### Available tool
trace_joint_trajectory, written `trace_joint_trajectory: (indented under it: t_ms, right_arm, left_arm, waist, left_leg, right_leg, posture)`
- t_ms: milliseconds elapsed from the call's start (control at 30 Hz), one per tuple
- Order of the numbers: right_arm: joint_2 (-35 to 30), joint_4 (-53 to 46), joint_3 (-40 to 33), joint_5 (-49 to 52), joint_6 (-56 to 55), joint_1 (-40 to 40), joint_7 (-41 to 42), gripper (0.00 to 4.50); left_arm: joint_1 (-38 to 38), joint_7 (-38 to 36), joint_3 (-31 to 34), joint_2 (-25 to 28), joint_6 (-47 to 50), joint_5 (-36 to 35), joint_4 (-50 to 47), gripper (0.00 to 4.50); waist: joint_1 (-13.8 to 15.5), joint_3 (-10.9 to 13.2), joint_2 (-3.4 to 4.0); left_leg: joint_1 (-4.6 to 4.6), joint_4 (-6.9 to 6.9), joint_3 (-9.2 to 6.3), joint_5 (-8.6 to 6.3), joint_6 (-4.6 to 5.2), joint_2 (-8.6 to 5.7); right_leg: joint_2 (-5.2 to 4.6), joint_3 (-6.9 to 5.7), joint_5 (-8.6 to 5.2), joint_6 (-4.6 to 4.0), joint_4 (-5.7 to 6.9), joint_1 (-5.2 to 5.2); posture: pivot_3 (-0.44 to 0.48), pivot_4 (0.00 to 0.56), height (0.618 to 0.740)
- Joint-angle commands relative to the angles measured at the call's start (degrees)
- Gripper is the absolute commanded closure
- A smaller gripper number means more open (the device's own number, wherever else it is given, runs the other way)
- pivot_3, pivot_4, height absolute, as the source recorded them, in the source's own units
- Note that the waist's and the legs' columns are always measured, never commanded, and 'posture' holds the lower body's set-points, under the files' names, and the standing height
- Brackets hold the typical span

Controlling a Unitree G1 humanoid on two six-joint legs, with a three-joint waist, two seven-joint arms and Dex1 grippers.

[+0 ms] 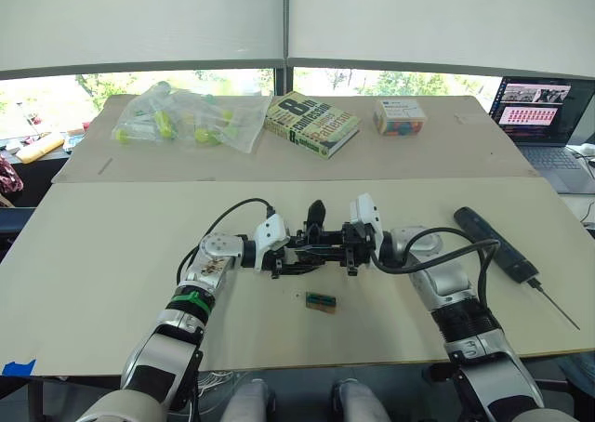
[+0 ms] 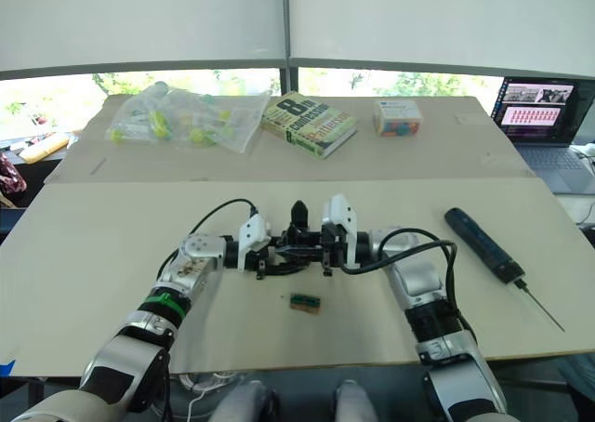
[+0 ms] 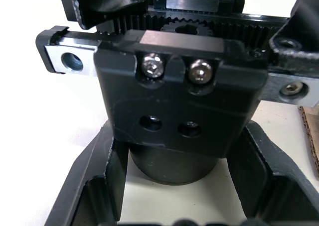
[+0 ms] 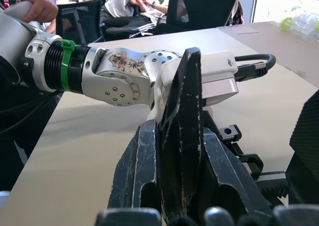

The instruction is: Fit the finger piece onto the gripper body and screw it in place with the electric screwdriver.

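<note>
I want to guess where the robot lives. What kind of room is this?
Probably an office or a lab workroom. A big work table stands by bright windows, with a laptop at one side and a book lying on it.

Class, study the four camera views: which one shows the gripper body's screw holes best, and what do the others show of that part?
The left wrist view: the gripper body faces the camera, showing two fitted screws above two empty holes. The head views show it small, between the left gripper and right gripper, its finger pointing up. The right wrist view shows that finger edge-on, no holes.

Black gripper body (image 1: 314,241), matte-blk electric screwdriver (image 1: 495,243)
</note>
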Motion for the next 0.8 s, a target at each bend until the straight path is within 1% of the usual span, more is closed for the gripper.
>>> trace_joint_trajectory:
  t_ms: [33, 433, 800]
  right_arm:
    - [-1.49, 0.61, -0.27, -1.23, -0.39, -0.72, 0.61, 4.04]
    - [-2.49, -0.3, -0.35, -1.16, 1.47, 0.08, -0.09, 4.04]
    - [-3.54, -0.71, 1.56, -3.44, 3.57, 0.07, -1.64, 4.04]
  left_arm:
    - [1.08, -1.12, -1.16, -0.04, 0.52, 0.58, -1.01, 2.21]
    - [1.58, -0.55, -0.88, 0.12, 1.41, 0.41, -2.06, 2.21]
    - [2.42, -0.91, -1.05, 0.34, 1.65, 0.29, -2.92, 2.21]
  waist:
    - [0.0, 0.0, 0.0]
    - [-0.02, -0.01, 0.01]
    - [-0.05, -0.03, 0.02]
  left_leg:
    - [0.0, 0.0, 0.0, 0.0, 0.0, 0.0]
    - [0.01, 0.0, 0.0, 0.0, 0.0, 0.0]
    - [0.03, -0.01, 0.0, 0.0, 0.0, 0.01]
  right_leg:
    - [0.0, 0.0, 0.0, 0.0, 0.0, 0.0]
    - [0.0, 0.0, 0.0, 0.0, 0.02, 0.0]
    - [0.0, 0.0, 0.0, 0.0, 0.02, 0.01]
  posture:
    - [0.0, 0.15, 0.74]
    - [0.0, 0.15, 0.74]
    - [0.0, 0.15, 0.74]
